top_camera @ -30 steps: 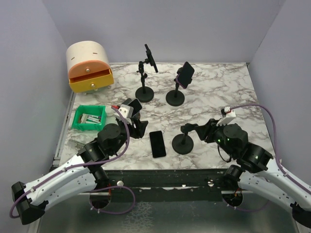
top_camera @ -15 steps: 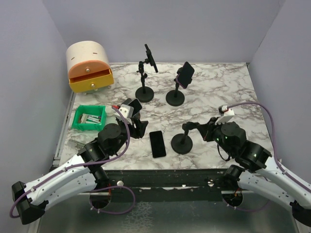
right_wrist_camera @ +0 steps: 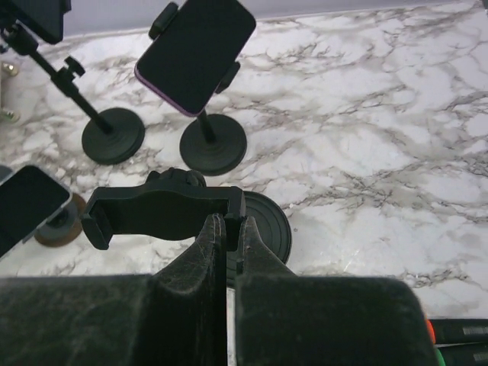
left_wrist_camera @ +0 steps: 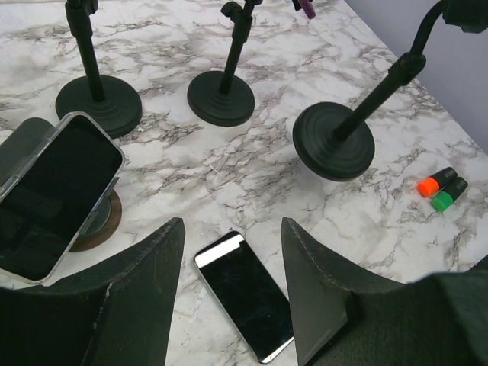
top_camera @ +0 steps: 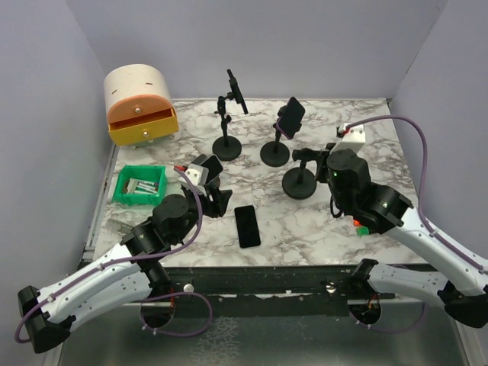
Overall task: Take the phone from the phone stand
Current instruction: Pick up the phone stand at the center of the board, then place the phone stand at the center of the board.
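Bright, even, diffuse from overhead; faint soft shadows around stand bases (left_wrist_camera: pixel 333 141); pale reflection on phone screen (left_wrist_camera: pixel 245 297); near foreground slightly blurred.

Four phone stands (top_camera: pixel 226 146), one of them empty, and four phones (top_camera: pixel 246 226): three mounted, one flat on the counter (top_camera: pixel 305 236). Two markers (left_wrist_camera: pixel 433 183), one green bin (top_camera: pixel 133 198), one drawer box (top_camera: pixel 139 104).
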{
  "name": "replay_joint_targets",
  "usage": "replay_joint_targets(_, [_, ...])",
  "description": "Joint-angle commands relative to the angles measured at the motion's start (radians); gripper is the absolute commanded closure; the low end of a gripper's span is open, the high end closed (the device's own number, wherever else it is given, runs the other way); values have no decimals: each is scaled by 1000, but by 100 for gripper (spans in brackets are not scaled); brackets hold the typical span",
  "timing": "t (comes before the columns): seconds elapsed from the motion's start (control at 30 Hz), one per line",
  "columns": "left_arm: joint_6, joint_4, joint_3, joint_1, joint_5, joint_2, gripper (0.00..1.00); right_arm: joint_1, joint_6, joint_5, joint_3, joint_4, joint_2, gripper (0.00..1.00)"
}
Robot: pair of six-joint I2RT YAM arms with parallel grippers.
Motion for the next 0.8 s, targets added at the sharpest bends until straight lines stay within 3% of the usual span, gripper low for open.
replay_joint_targets(0.0, [-13, 1, 5, 2, -20, -28, 45, -64, -45, 108, 72, 108, 36, 100])
replay_joint_targets(0.13, [-14, 2, 7, 2, -5, -33, 45, -289, -3, -74, 89, 107, 96, 100])
replay_joint_targets(0.33, [-25, 1, 9, 2, 13, -32, 45, -513, 6, -124, 49, 185, 131, 100])
replay_joint_targets(0.63, [-45, -6, 13, 1, 24, -55, 45, -740, 24, -112, -24, 317, 173, 100])
replay_joint_targets(0.77, [-39, -7, 11, 2, 23, -64, 45, -777, 4, -76, -13, 370, 242, 100])
